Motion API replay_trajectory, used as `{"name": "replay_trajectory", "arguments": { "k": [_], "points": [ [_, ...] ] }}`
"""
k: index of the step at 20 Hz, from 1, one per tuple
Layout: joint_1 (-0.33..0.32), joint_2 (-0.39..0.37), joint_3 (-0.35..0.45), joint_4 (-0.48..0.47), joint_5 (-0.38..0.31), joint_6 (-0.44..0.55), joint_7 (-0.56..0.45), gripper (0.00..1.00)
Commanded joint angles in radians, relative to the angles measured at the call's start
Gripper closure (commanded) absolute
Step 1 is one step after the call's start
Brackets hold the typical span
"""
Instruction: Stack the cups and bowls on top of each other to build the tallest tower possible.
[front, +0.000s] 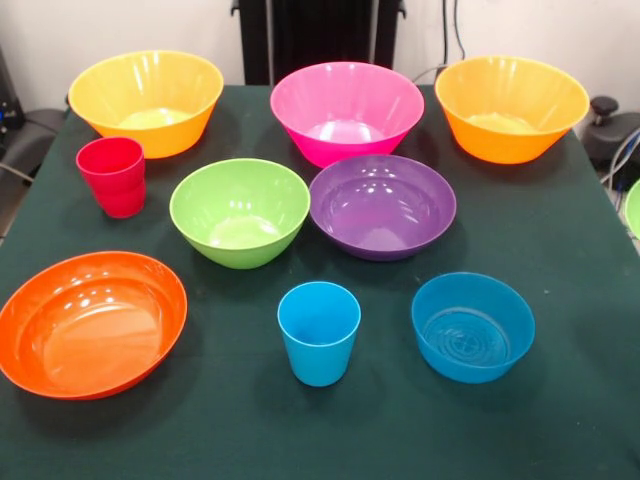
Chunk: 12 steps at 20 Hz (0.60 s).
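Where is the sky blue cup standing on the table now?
In the front view, the sky blue cup stands upright near the front edge, about the middle, between the wide orange bowl on its left and the small blue bowl on its right.

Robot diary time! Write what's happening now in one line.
stage: start | tower: none yet | bowls: all apart, upright on table | cups: red and blue, upright, unstacked | gripper: not in view
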Motion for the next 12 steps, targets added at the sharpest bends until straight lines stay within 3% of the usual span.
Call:
{"name": "replay_trajectory", "arguments": {
  "k": [1, 4, 12],
  "points": [
    [-0.099, 0.103, -0.136, -0.251, 0.082, 0.157, 0.036, 1.00],
    [-0.130, 0.133, -0.264, -0.291, 0.192, 0.175, -0.009, 1.00],
    [-0.216, 0.186, -0.698, -0.336, 0.602, 0.168, -0.143, 1.00]
  ]
}}
